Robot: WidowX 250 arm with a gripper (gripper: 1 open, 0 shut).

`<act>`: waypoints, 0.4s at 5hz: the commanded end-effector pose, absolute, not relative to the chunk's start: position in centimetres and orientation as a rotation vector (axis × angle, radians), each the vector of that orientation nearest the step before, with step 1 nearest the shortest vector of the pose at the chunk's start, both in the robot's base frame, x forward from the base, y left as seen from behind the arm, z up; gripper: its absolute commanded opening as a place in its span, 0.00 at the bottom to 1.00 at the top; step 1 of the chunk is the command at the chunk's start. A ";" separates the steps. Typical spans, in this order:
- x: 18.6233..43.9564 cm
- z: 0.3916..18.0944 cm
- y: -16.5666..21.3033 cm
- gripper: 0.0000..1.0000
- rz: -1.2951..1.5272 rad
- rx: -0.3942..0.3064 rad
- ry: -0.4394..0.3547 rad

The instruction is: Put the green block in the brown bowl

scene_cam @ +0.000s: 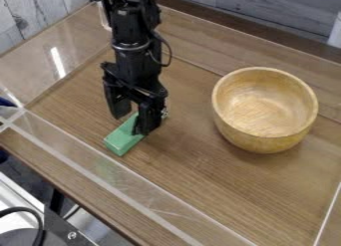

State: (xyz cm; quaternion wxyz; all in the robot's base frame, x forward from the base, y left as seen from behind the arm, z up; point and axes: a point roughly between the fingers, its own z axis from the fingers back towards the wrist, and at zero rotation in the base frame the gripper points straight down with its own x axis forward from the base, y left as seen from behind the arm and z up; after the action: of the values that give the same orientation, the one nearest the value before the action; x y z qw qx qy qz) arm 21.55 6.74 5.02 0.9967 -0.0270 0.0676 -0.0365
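Camera view: black gripper [136, 119], jaws spread wide, straddles the matte bright-green rectangular block [126, 139], left of the thick-walled round grainy wooden bowl [265, 109].

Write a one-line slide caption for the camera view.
Open gripper pointing down over the green block on the table; empty brown bowl sits to its right.

The small flat block [124, 140] is bright green all over. The round wooden bowl [265, 111] is light brown, with thin wavy lines in its pale inside. The robot arm's gripper [138, 121] is black. The wooden bench [226, 190] is brown with long streaks.
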 end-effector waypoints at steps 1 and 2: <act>22.3 6.1 7.2 1.00 -0.063 -0.035 0.081; 22.3 5.9 7.2 1.00 -0.061 -0.037 0.083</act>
State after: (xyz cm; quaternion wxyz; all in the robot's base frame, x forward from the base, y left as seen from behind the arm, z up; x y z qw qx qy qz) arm 21.70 6.76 5.00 0.9970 -0.0260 0.0631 -0.0353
